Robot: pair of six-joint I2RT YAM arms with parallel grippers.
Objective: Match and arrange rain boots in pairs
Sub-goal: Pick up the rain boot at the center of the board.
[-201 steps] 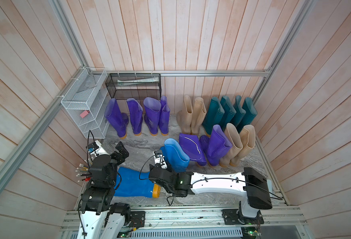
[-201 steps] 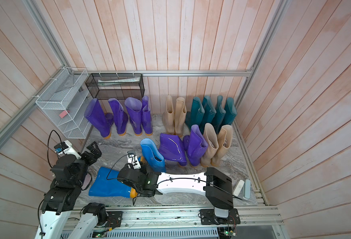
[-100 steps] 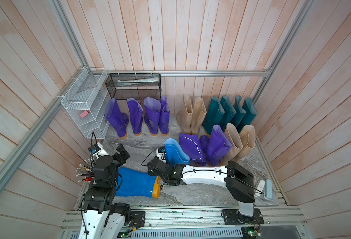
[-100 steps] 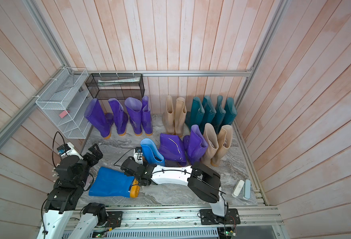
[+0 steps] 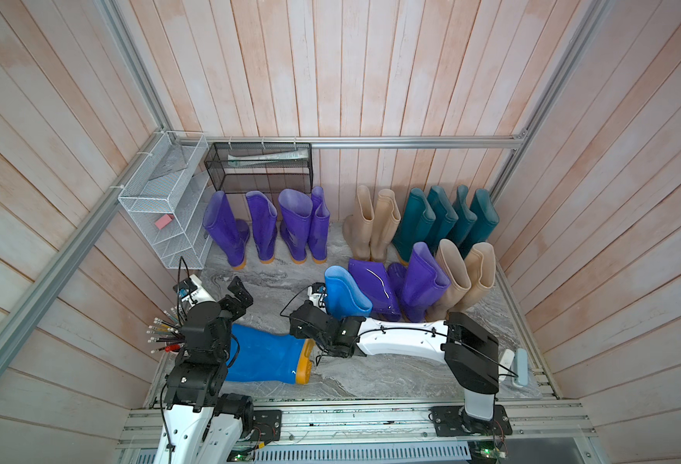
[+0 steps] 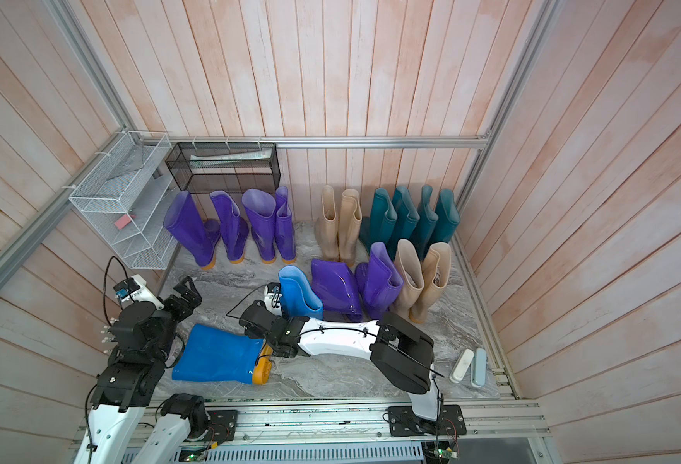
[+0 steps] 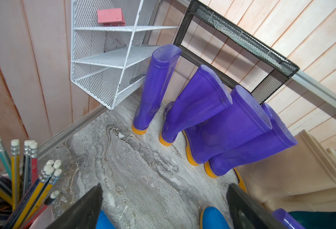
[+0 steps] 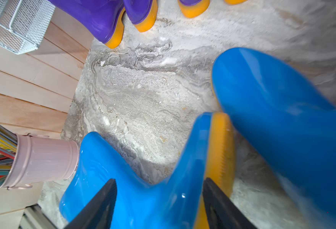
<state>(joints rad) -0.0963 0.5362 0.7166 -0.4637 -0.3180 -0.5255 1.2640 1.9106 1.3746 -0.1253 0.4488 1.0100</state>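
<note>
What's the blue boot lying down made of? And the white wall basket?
Lying blue boot: probably rubber or soft plastic, glossy; bright glints show on it. White wall basket: likely painted metal mesh, matte; thin wires with see-through holes.

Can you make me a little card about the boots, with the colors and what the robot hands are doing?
Back row: purple boots, four; beige boots, two; teal boots, four
Front row: standing blue boot, two front purple boots, two front beige boots
Fallen: lying blue boot, on its side
Left gripper: open, empty
Right gripper: jaws apart at the lying blue boot's sole end; grip unclear
</note>
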